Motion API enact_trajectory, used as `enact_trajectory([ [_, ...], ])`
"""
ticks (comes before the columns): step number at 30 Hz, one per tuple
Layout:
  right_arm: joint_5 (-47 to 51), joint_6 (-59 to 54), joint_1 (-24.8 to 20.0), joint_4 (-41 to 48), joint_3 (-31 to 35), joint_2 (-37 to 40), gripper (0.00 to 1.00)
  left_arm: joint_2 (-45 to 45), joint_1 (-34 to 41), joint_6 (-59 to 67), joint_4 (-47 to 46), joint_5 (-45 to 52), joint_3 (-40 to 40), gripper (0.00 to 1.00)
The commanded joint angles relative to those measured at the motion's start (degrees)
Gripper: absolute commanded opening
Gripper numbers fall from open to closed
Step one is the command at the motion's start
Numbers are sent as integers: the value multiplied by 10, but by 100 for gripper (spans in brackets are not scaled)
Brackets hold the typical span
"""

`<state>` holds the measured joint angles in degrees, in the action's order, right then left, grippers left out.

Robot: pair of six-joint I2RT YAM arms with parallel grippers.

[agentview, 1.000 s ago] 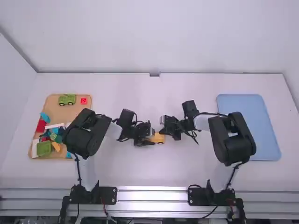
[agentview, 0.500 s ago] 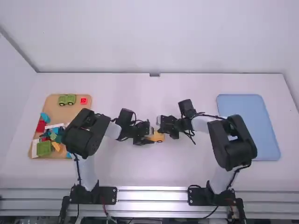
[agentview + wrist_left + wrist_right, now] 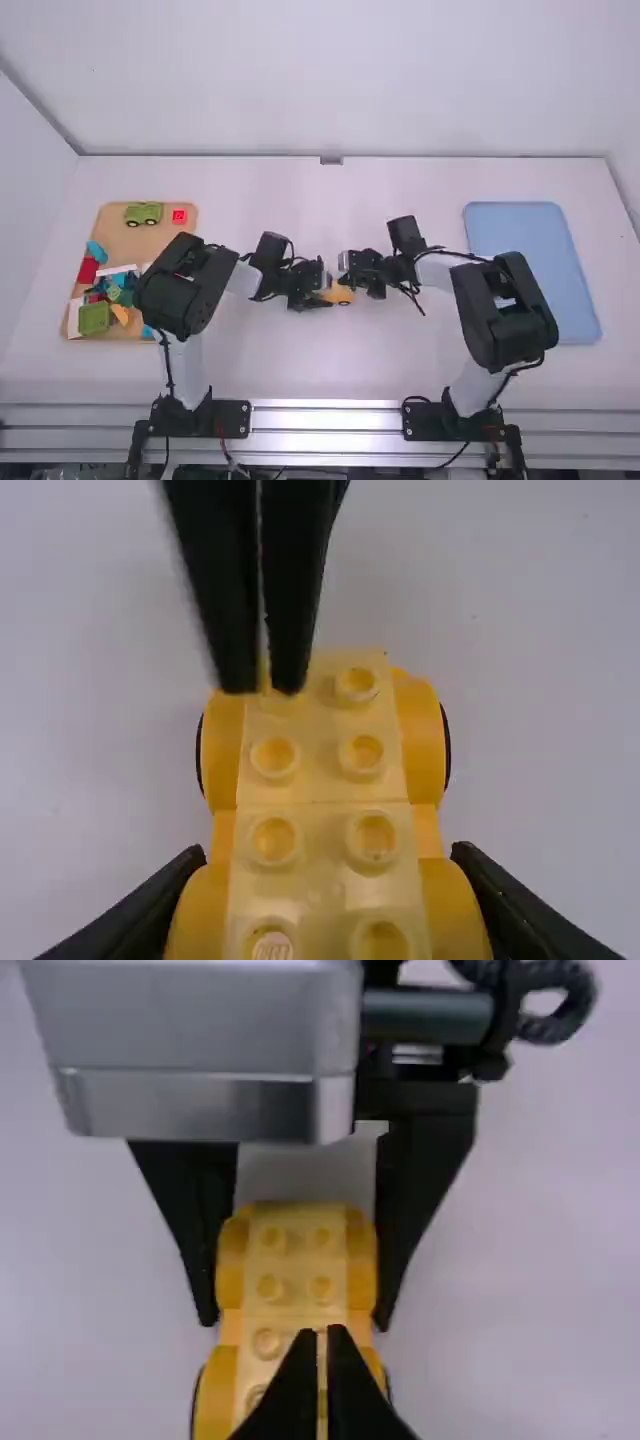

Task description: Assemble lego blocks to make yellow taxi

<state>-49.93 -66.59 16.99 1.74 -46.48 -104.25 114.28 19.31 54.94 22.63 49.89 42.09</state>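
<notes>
At centre, the left end effector (image 3: 326, 294) pinches yellow blocks (image 3: 320, 840), wrist views revealing studs (image 3: 362, 754), the right end effector (image 3: 345, 281) pressed together.

Robot lab or test cell: two robot arms (image 3: 178, 290) by metal rails (image 3: 325, 417), white desk (image 3: 300, 365), plain white walls (image 3: 330, 80).

High view: I look forward, down, from well above
Left wrist view: close, down, rightward
Right wrist view: close, down, leftward
Wrists share: yellow car (image 3: 322, 832)
</notes>
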Motion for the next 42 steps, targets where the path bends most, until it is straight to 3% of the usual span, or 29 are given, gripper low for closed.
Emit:
enact_trajectory([
  [1, 23, 69, -14, -19, 3, 35, 14, 7, 1, -16, -4, -31, 17, 35],
  [3, 49, 110, -19, -38, 3, 42, 21, 7, 2, -14, -15, -50, 21, 36],
  [6, 96, 183, -34, -57, 3, 72, 48, 7, 1, 11, -51, -60, 35, 35],
  [7, 100, 190, -36, -56, 3, 76, 51, 7, 1, 14, -54, -60, 37, 35],
  [8, 117, 221, -40, -56, 3, 91, 71, 7, 2, 20, -69, -61, 43, 35],
  [10, 156, 270, -43, -56, 3, 111, 98, 7, 1, 21, -87, -65, 53, 36],
  [14, 207, 308, -42, -56, 5, 123, 98, 7, -7, 21, -104, -73, 62, 44],
  [18, 247, 330, -34, -61, 14, 132, 98, 7, -9, 19, -102, -73, 62, 74],
  [19, 256, 329, -29, -60, 16, 132, 99, 7, -10, 19, -103, -73, 62, 92],
  [20, 259, 330, -27, -59, 16, 132, 98, 7, -10, 19, -102, -73, 62, 100],
  [28, 303, 351, -12, -59, 16, 132, 99, -15, -20, 19, -156, -38, 89, 99],
  [39, 320, 368, -17, -74, 16, 132, 99, -139, -77, 10, -429, -99, 178, 99],
  [42, 320, 368, -14, -85, 16, 132, 99, -180, -89, -62, -509, -142, 214, 99],
])
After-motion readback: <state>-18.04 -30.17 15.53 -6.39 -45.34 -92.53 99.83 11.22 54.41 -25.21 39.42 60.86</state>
